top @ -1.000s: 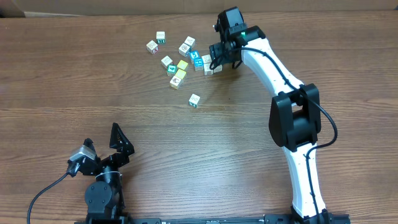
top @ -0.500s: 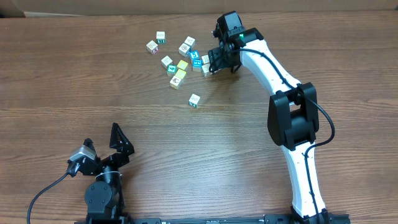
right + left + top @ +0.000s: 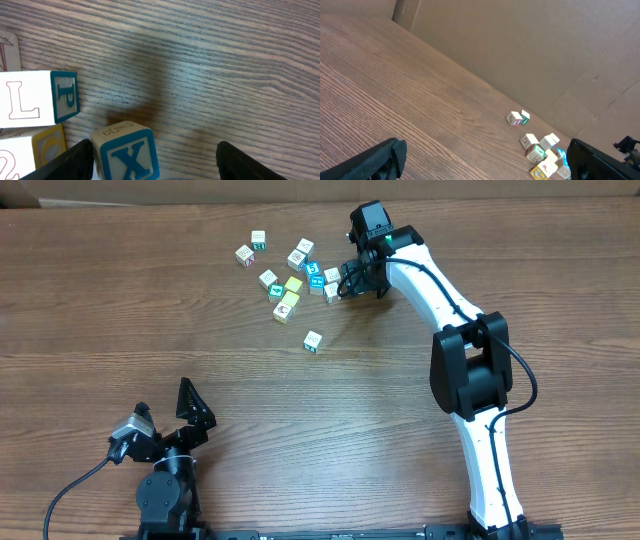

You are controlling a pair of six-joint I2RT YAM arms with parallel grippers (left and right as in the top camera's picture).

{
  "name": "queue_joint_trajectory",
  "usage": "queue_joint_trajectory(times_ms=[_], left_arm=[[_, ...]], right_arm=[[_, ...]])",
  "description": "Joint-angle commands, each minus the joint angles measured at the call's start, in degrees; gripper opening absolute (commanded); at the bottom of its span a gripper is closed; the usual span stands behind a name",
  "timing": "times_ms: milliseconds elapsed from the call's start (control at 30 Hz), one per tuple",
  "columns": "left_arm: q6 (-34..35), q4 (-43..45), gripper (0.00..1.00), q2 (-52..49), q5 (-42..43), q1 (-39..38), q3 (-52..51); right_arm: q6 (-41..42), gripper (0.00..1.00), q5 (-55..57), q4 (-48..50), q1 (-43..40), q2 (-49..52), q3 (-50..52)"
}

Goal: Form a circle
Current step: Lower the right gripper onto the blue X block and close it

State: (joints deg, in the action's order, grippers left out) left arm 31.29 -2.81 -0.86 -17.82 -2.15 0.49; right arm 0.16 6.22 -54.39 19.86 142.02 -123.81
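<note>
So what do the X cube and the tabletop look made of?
X cube: probably wood, its pale tan top bare and faintly stamped, the side face printed matte white with a blue border and letter. Tabletop: wood or wood-look laminate, unclear which; long dark grain streaks, dull sheen.

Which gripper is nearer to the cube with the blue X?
Right. The right gripper is open at the X cube, which lies between its fingers. The left gripper, also open, is far from it, near the table's front edge.

Blue-framed X cube (image 3: 127, 155) (streaky brown wood-grain table (image 3: 225, 60))
</note>
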Motion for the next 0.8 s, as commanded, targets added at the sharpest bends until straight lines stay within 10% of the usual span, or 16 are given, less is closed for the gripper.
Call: queue_joint_trajectory(times_ms=[0, 767], left_arm=[[-0.7, 0.0, 1.0, 0.6, -0.6, 0.0, -0.2], [-0.7, 0.0, 1.0, 0.6, -0.6, 0.0, -0.2]], right_arm=[[0.1, 0.75, -1.5, -0.3, 0.0, -0.9, 0.0], [2.9, 0.3, -5.0, -1.6, 0.0, -0.9, 0.0]])
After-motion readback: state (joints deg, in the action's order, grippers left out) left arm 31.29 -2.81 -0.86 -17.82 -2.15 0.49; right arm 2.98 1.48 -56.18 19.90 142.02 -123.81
